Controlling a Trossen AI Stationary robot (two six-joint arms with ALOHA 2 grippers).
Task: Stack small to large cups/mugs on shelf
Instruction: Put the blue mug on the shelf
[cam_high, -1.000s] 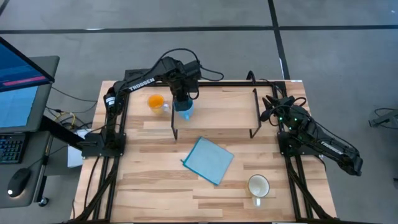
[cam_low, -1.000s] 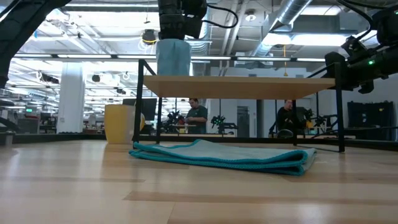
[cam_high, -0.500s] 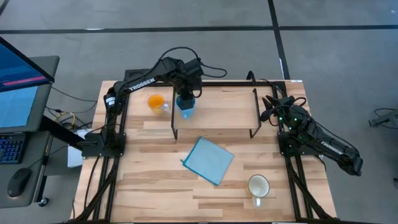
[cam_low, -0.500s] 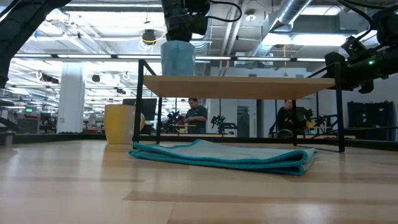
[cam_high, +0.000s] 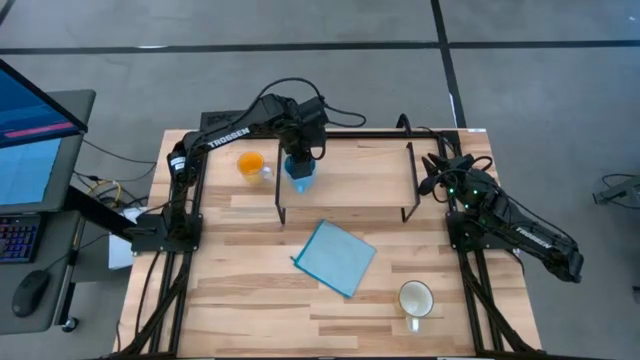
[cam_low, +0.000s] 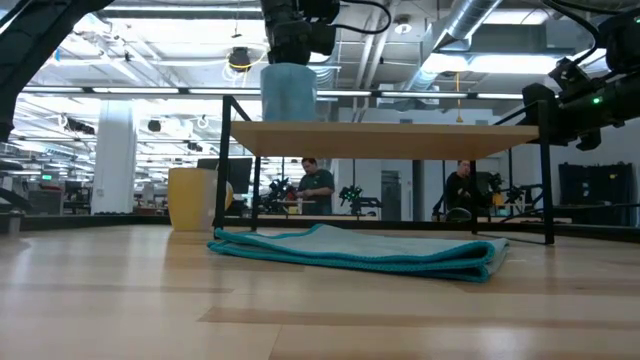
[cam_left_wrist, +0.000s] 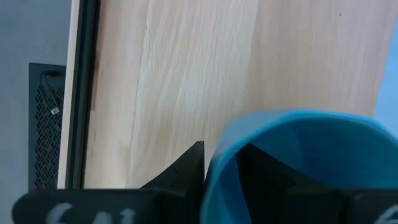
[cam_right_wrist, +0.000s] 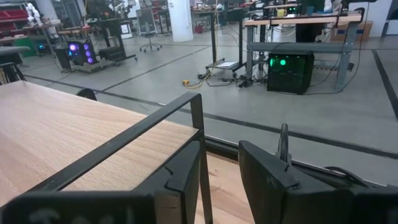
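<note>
The small light-blue mug (cam_high: 301, 177) (cam_low: 288, 92) stands upright at the left end of the shelf (cam_high: 350, 172) (cam_low: 400, 139), its base at the board's top. My left gripper (cam_high: 300, 158) (cam_low: 295, 40) is right above it and shut on it. The orange mug (cam_high: 250, 163) (cam_low: 190, 198) stands on the table left of the shelf. The white mug (cam_high: 416, 298) stands near the table's near right corner. My right gripper (cam_high: 433, 172) (cam_right_wrist: 221, 155) waits open by the shelf's right end. My left gripper (cam_left_wrist: 221, 158) pinches the light-blue mug's wall at the rim (cam_left_wrist: 214, 180), with one finger inside the mug and one finger (cam_left_wrist: 186, 171) outside. It comes from above, pointing down. The mug is upright, its base level with the shelf board's top in the low view.
A flat blue cloth (cam_high: 335, 257) (cam_low: 360, 250) lies on the table just in front of the shelf. The shelf's black frame bar (cam_right_wrist: 124, 146) runs close by my right gripper. A monitor and keyboard stand off the table's left side. People sit in the room behind.
My left gripper, still shut on the light-blue mug, has moved a little toward the table's right along the shelf's left end. The mug went with it, staying upright at board height.
</note>
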